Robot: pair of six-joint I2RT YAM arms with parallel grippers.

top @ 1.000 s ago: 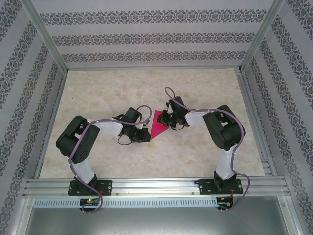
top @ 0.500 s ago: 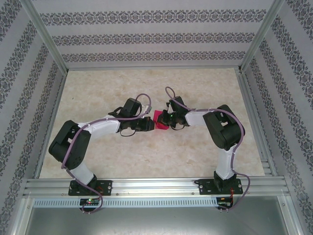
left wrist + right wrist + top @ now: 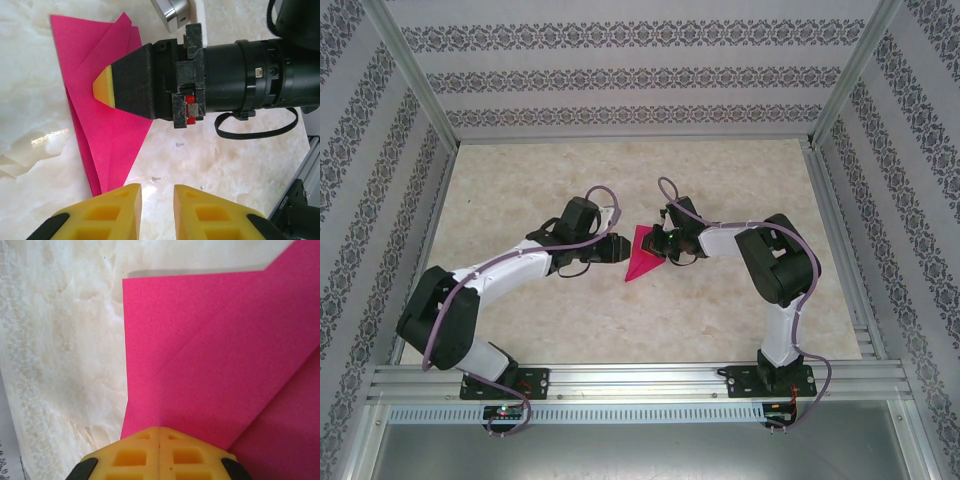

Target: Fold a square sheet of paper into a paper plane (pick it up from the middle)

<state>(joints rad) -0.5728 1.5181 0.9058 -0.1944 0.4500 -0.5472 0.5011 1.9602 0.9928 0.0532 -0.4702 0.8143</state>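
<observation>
The magenta-pink sheet of paper (image 3: 640, 258) lies folded on the marble table as a narrow pointed triangle with overlapping flaps (image 3: 95, 65), its point toward the near side. My right gripper (image 3: 663, 247) is shut, and its yellow tip (image 3: 102, 89) presses down on the paper's wide end (image 3: 225, 340). In the right wrist view the right gripper (image 3: 160, 431) shows its jaws closed together on top of the sheet. My left gripper (image 3: 618, 247) sits just left of the paper. Seen from its own wrist, the left gripper (image 3: 157, 197) is slightly open and holds nothing, with bare table in the gap.
The marble tabletop (image 3: 550, 180) has an aluminium frame (image 3: 630, 378) along the near edge and patterned walls (image 3: 620, 75) on three sides. The right arm's black wrist (image 3: 250, 75) reaches across above the paper.
Half a second ago the left gripper had lifted the paper's point up toward the right gripper. It has since risen higher and opened a little, and the paper lies as a long triangle again. The right gripper stayed put.
</observation>
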